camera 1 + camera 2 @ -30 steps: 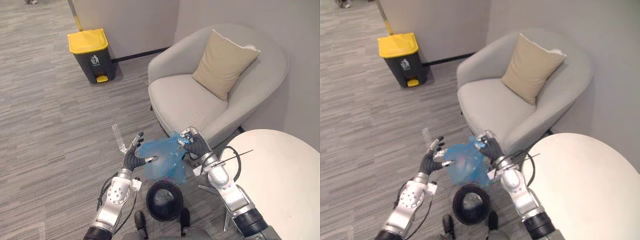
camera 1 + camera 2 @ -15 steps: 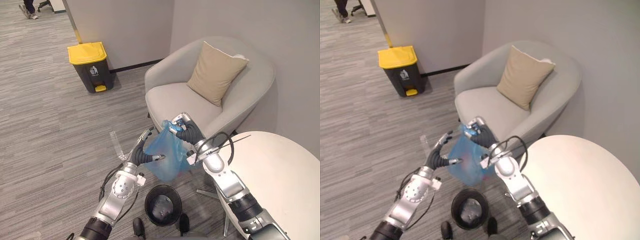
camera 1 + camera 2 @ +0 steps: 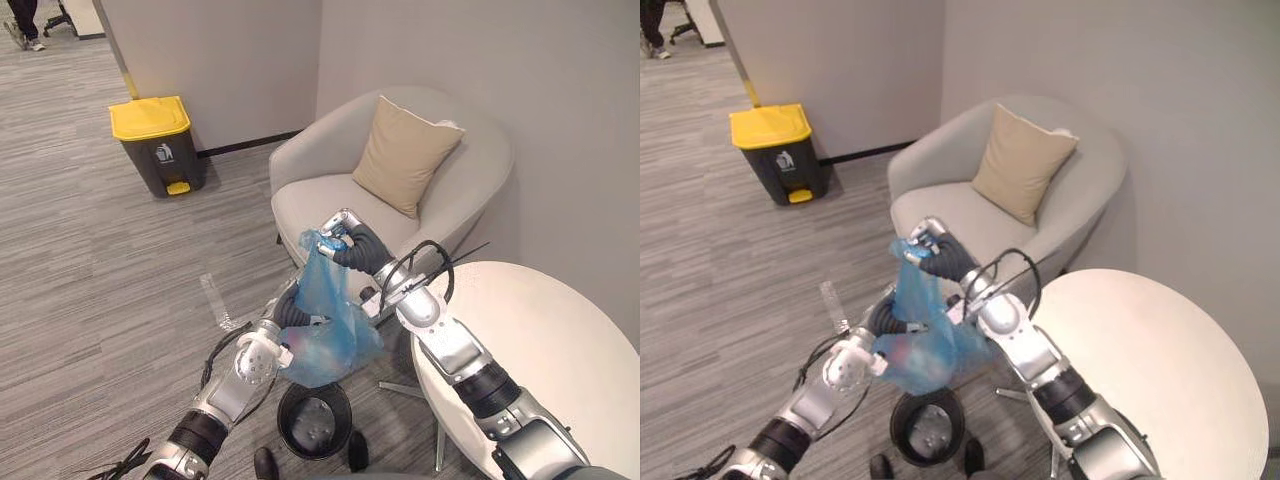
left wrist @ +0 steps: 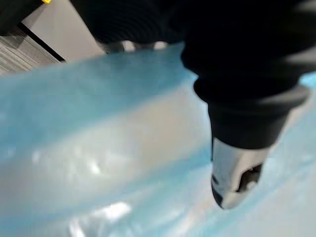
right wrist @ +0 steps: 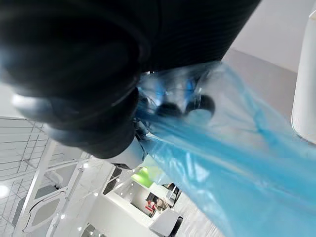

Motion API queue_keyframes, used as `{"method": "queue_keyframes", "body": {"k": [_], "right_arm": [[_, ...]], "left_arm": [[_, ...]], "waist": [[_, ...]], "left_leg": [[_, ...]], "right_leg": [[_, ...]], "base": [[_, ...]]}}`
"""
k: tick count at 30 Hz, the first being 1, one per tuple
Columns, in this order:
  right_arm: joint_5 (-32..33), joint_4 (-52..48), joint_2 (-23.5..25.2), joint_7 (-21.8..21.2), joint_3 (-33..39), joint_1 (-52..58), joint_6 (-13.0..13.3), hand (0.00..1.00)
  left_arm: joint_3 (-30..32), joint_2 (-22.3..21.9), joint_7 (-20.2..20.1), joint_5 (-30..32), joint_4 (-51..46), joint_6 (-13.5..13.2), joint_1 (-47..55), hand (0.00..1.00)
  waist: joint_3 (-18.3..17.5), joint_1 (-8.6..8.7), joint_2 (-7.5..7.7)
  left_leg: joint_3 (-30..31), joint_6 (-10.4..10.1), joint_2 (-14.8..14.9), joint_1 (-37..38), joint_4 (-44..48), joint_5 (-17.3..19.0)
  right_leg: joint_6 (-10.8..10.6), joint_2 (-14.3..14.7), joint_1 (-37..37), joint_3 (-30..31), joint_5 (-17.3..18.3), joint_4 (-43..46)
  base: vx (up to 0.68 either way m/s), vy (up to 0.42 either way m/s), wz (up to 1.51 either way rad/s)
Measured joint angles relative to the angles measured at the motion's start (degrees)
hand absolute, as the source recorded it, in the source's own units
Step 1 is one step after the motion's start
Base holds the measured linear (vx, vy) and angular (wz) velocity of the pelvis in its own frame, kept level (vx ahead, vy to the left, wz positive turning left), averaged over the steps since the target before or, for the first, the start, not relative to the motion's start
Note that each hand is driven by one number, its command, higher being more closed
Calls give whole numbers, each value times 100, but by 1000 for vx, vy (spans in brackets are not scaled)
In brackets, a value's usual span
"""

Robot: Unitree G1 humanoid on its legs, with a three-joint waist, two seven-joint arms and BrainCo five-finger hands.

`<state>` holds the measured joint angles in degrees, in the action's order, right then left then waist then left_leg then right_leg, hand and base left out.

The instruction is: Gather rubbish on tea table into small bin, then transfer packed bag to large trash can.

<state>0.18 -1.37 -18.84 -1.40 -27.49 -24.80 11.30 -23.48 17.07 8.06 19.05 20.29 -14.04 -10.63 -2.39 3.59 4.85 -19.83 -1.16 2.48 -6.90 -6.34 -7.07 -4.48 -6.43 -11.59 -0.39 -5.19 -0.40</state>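
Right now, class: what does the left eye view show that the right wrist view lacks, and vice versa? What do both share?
Left eye view: yellow-lidded trash can, armchair with cushion, small black bin, tea table, left hand at the blue bag. Right wrist view: dark fingertips curled round the bag's bunched top, seen close. Both: the right hand gripping the blue bag.

A translucent blue bag is seen stretched wide, very close to the left hand, whose dark ribbed cover is set against the plastic. Past the bag, a pale wall and a strip of grey floor are glimpsed.
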Motion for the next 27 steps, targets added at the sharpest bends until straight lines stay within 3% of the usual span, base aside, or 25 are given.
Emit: {"method": "queue_keyframes", "body": {"k": [12,13,27], "right_arm": [[557,-650,107,-230,-475,0,47,100],[678,-665,177,-238,-488,-1,46,100],[772,-610,298,-237,-720,-165,-43,100]], "left_arm": [[-24,10,-60,189,87,84,-117,0],[-36,-12,-50,243,156,86,-142,100],[-126,-433,-48,257,649,155,-212,100]], "waist": [[-135,10,125],[-137,10,125],[-183,15,101]], "left_leg": [[2,1,-7,3,1,-1],[1,2,-10,9,1,-2],[-17,-36,-4,10,-1,19]], "right_leg": [[-22,-1,0,3,-20,9],[-21,-3,2,7,-19,14],[22,4,-45,40,6,27]], "base": [[33,-5,0],[0,0,0],[0,0,0]]}}
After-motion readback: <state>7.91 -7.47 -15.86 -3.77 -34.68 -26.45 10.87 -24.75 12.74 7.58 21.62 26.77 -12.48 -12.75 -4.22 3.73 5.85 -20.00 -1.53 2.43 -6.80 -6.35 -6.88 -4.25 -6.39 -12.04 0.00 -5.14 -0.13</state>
